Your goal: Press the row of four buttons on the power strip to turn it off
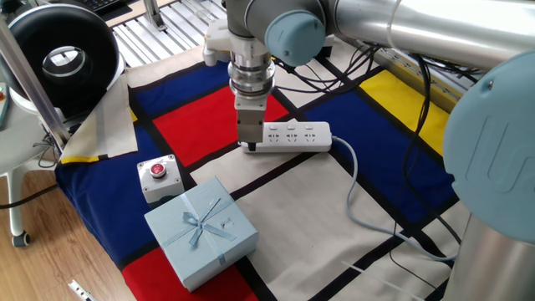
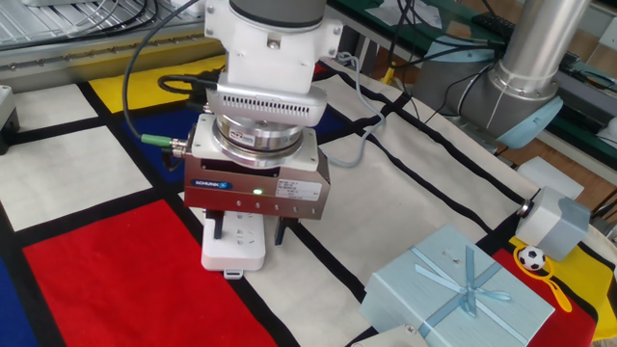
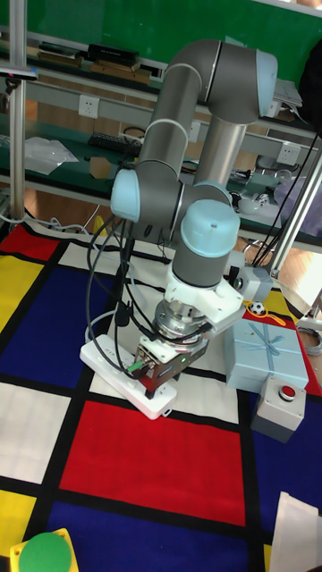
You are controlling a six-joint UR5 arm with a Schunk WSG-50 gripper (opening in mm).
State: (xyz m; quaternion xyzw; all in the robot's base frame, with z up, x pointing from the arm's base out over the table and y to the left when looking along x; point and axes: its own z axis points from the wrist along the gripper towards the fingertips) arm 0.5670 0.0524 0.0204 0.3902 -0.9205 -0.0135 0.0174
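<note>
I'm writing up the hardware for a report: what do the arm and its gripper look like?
The arm is silver-grey tubing with pale blue caps on its joints. A white wrist housing with a slotted vent sits above a ribbed metal ring. The gripper has a dark reddish-brown boxy body with a small blue label and a lit green indicator. Black cables and a green-tipped connector hang beside it.

Your robot is a silver-grey tubular metal arm with pale blue round plastic joint caps. At its wrist you see a white moulded housing with a strip of fine ventilation slots, then a ribbed steel ring, then a dark reddish-brown rectangular gripper body. That body carries a small blue-and-white label, a row of screws and one lit green indicator light. Black cables loop along the arm, and one ends in a green plug connector.
</note>
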